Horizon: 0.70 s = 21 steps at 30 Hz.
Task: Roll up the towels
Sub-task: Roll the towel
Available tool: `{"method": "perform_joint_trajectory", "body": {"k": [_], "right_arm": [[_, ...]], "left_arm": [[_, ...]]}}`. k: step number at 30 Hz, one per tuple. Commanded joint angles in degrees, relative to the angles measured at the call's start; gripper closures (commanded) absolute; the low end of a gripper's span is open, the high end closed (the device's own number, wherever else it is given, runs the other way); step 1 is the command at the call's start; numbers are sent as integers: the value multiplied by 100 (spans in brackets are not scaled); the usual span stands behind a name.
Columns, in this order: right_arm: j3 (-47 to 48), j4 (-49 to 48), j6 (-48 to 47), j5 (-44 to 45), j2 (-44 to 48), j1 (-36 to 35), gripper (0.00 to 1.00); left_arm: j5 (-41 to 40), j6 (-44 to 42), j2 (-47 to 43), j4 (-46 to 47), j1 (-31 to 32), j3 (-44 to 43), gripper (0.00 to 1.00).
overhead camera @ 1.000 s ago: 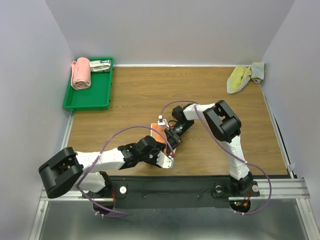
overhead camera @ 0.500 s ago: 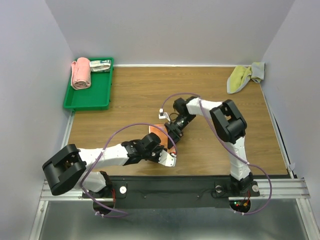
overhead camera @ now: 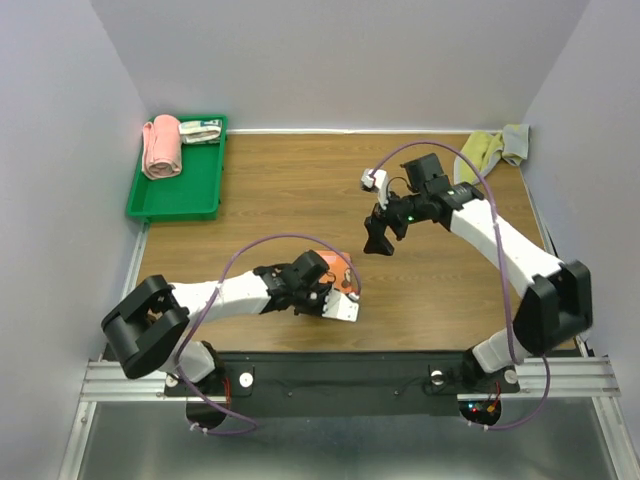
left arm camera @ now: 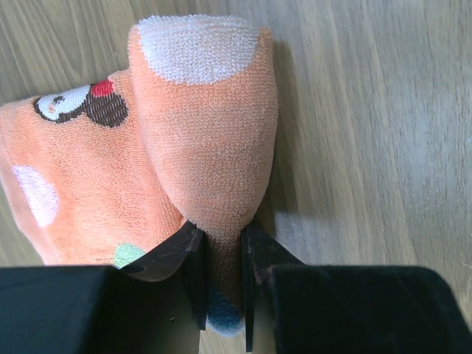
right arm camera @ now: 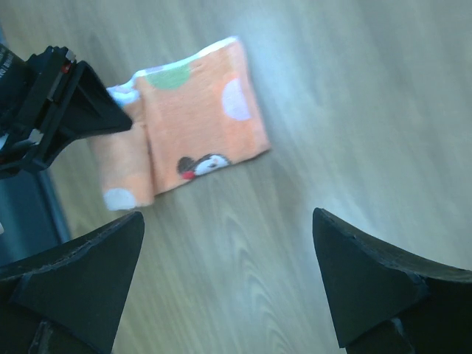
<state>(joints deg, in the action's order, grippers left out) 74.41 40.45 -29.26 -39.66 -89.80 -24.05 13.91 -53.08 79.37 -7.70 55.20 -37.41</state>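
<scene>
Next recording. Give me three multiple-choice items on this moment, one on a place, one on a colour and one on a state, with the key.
1. Where does the yellow-green towel lie?
A in the tray
B at the far right corner of the table
C on the arms' base rail

2. What colour is the tray?
A green
B blue
C red

3. How is the right hand?
A shut on a cloth
B open, holding nothing
C out of view

Key: 1 B, it lies crumpled at that corner. 2 A, green walls surround the pink roll. 3 B, its fingers stand wide apart; only the left hand grips the orange towel.
</scene>
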Motion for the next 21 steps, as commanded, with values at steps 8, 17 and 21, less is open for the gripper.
{"method": "perform_joint_trajectory", "body": {"k": [8,17,21], "right_arm": [[-1349,-863,-46,1487,2297,-47,0],[-1903,322,-465,1180,2995,-55,0],[-2027,561,-572,1189,2679,-204,4]], "left_arm": [[1491,228,1518,-1839,-1107,-1109,100],[2344,193,3257,-3016,-2091,-2489,100],[2669,131,3839,-3588,-2364,-3193,100]]}}
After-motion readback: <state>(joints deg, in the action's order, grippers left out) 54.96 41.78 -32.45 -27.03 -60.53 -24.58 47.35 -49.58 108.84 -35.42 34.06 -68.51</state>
